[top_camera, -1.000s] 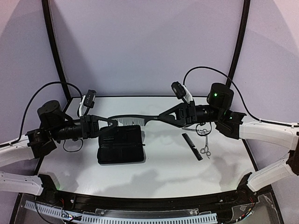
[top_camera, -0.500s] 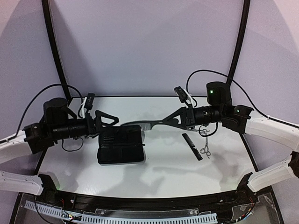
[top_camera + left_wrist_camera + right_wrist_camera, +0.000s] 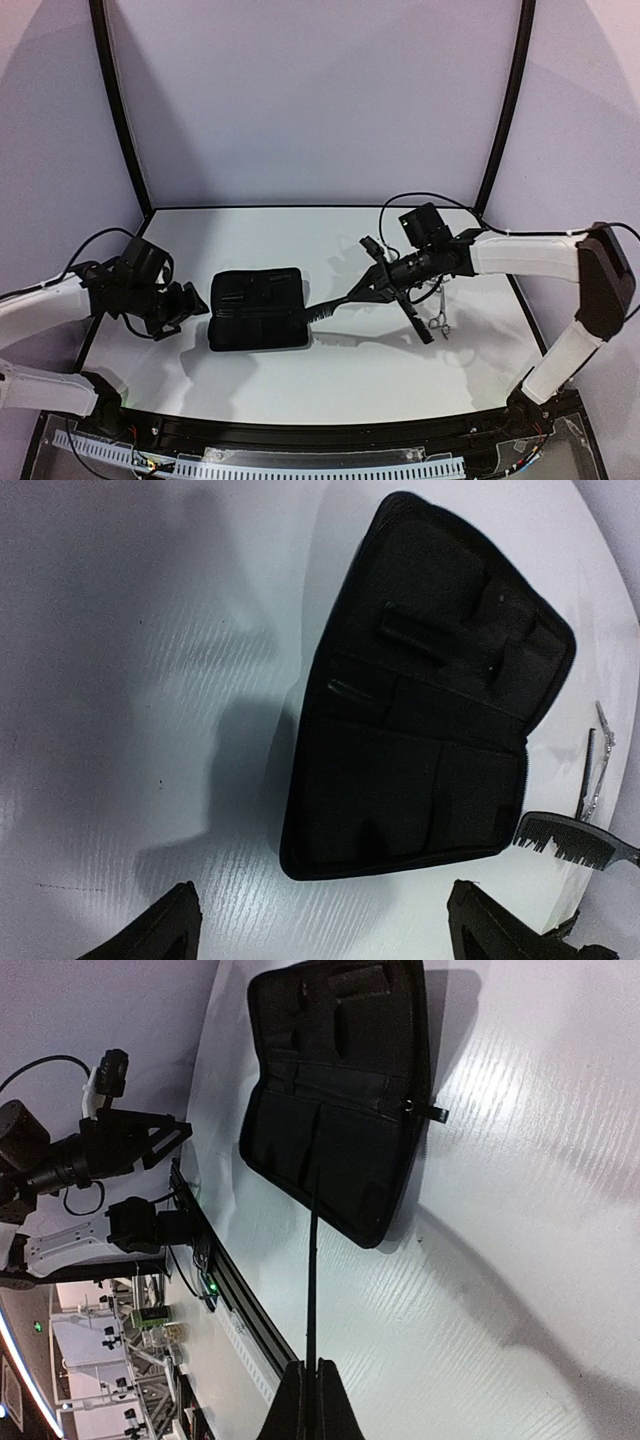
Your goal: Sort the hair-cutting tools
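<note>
Left wrist: comb (image 3: pixel 565 838) handle runs off right edge; scissors (image 3: pixel 597 765) just a sliver, possibly one pair. Left gripper (image 3: pixel 322 890) fingers cropped at bottom.

White table (image 3: pixel 400 370): case (image 3: pixel 258 322), straight comb (image 3: pixel 421 326), apparently scissors (image 3: pixel 439 320).

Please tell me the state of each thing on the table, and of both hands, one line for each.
zip case: open, lying flat on the table
tail comb: held by its tail, teeth end beside the case's right edge
straight comb: lying on the table, not held
scissors: lying beside the straight comb, not held
left hand: open, empty
right hand: shut on the tail comb
</note>
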`<state>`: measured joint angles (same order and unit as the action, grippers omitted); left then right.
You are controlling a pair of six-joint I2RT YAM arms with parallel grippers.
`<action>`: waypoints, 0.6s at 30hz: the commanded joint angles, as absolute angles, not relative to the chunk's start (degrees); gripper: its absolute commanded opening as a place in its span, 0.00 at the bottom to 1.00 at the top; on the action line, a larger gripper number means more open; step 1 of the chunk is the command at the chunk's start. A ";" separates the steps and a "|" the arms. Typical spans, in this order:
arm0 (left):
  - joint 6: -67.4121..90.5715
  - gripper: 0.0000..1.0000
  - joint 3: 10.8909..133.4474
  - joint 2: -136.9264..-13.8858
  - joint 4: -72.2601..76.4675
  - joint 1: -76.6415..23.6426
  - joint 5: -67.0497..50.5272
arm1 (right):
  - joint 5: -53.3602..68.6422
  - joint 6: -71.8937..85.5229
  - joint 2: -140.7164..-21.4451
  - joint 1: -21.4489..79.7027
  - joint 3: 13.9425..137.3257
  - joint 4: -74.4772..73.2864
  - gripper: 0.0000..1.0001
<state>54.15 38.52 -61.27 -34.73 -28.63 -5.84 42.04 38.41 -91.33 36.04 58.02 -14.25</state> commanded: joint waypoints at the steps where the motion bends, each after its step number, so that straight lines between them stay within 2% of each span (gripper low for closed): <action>1: 52.00 0.79 37.96 -65.40 -33.51 -27.92 -9.37 | 46.66 38.62 -95.96 35.66 61.27 -12.42 0.00; 7: 52.11 0.59 35.79 -70.79 -25.37 -27.08 -12.35 | 48.80 41.24 -100.37 35.68 60.94 -9.22 0.00; 12: 52.17 0.50 34.70 -74.75 -19.69 -27.07 -17.23 | 49.88 42.22 -103.28 35.65 60.55 -7.15 0.00; 18: 51.26 0.37 35.35 -79.37 -19.04 -27.07 -17.33 | 49.66 42.15 -105.07 35.54 60.08 -4.78 0.00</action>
<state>52.25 35.40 -77.58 -21.15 -27.46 -15.87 49.36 41.91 -103.79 35.93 60.18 -7.63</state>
